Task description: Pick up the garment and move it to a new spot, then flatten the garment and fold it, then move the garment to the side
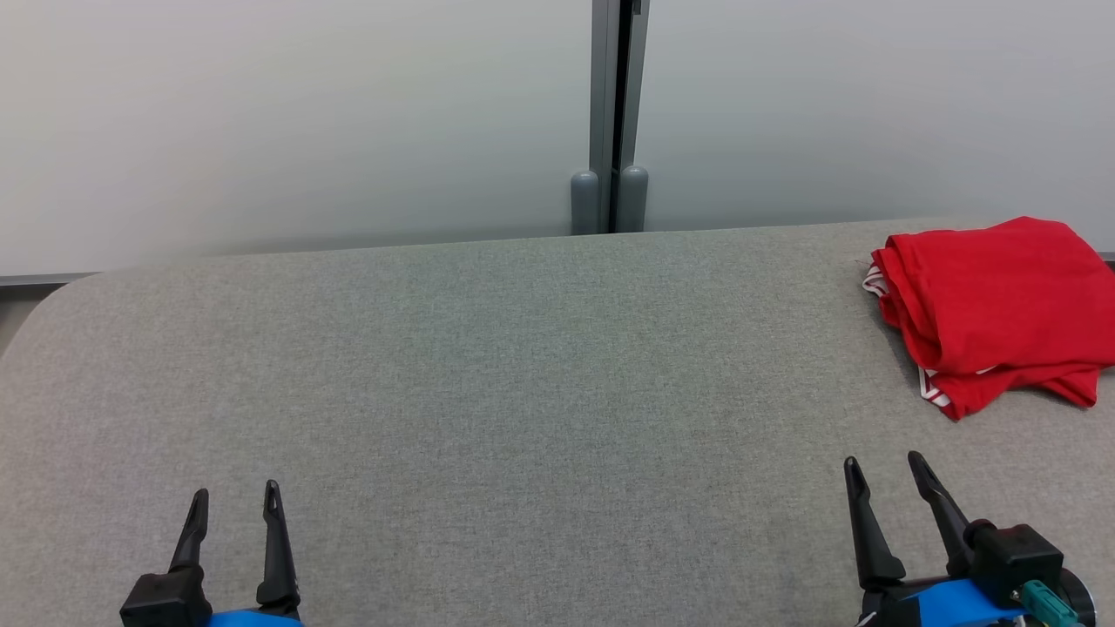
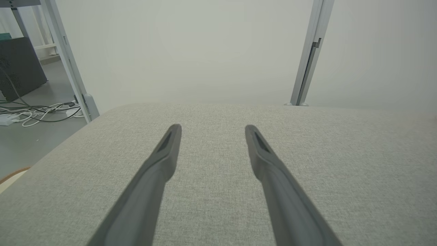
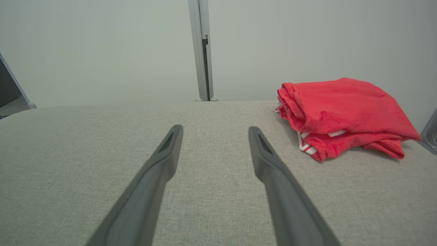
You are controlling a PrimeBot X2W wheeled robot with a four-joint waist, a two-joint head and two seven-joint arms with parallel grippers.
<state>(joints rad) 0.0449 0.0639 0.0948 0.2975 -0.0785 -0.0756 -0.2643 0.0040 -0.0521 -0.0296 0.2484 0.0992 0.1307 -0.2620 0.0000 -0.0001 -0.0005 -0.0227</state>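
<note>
Lab test bay: partition panels (image 1: 261,122), loose floor cables (image 2: 37,114), grey table (image 1: 523,366).

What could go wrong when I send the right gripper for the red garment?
1. The garment lies in bunched layers; the open right gripper may pinch only the top one and drag the rest.
2. It sits near the far right edge of the table, so a nudge could push it off.
3. The left gripper is far across the table, so it may not reach to help.
</note>
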